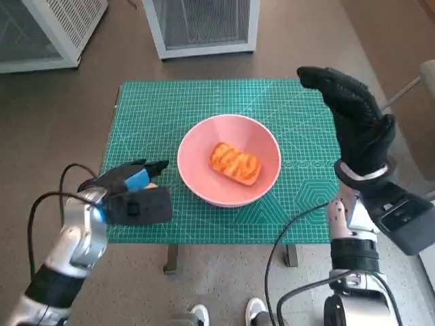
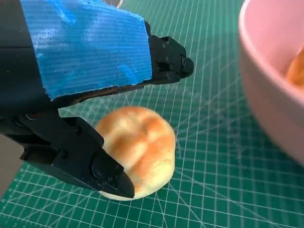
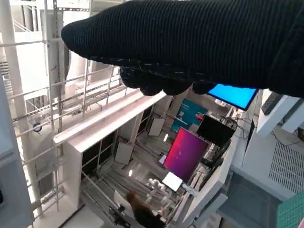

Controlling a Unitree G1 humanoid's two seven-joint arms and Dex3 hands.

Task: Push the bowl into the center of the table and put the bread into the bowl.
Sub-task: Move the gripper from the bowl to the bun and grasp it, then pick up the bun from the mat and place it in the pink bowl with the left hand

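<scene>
Your left hand (image 2: 90, 118) is open around a bread roll (image 2: 137, 149) at the bowl's (image 1: 229, 160) nine o'clock; your right hand (image 1: 353, 122), raised, spread.

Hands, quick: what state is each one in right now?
Left hand: fingers around the round bread roll lying on the green mat; they are open, not gripping it.
Right hand: open, raised, holding nothing.

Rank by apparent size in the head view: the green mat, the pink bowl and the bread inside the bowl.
1. Green mat, the largest.
2. Pink bowl.
3. Bread in the bowl, the smallest.
The differences are plain.
</scene>
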